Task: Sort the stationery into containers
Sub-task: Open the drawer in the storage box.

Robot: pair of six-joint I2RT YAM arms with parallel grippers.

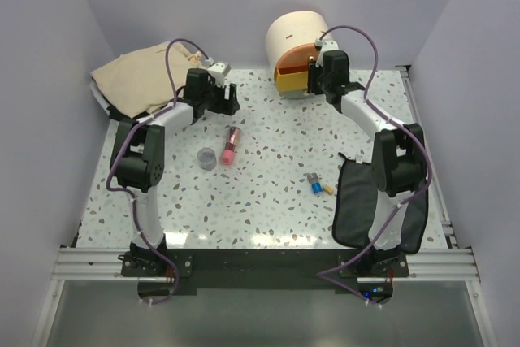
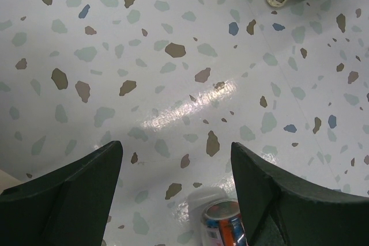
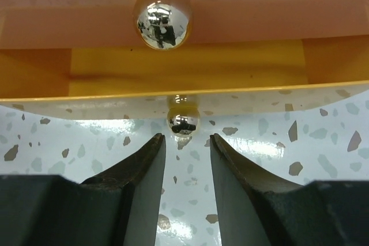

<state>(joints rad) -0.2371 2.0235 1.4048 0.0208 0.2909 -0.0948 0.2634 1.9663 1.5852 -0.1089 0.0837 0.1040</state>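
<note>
- Stationery lies loose on the tabletop. A pink tube and a grey pot sit just beside each other left of the middle. Blue and yellow pieces lie toward the near right, close to the black pouch at the near right corner.
- The cream box stands at the far edge, right of the middle, with its orange drawer facing the arms and seemingly pulled out a little.
- The right gripper is at the drawer front. Its fingers are parted with nothing between them, and a small shiny knob sits just beyond the tips. A larger knob shows above it.
- The left gripper hangs spread wide and empty over bare tabletop near the far left, beside a beige cloth. The printed far end of the pink tube lies by its right finger; I cannot tell whether they touch.
- Handling, as I judge it:
  - The knob is round, hard and slick, so a pinch should close squarely behind its widest part or it will slip off.
  - The tube looks light and stiff and will likely roll; grasp it across the body at mid-length.
  - The pot is tiny and light, best pinched across its sides.
  - The pouch is limp and will fold unless it is held by an edge.
</note>
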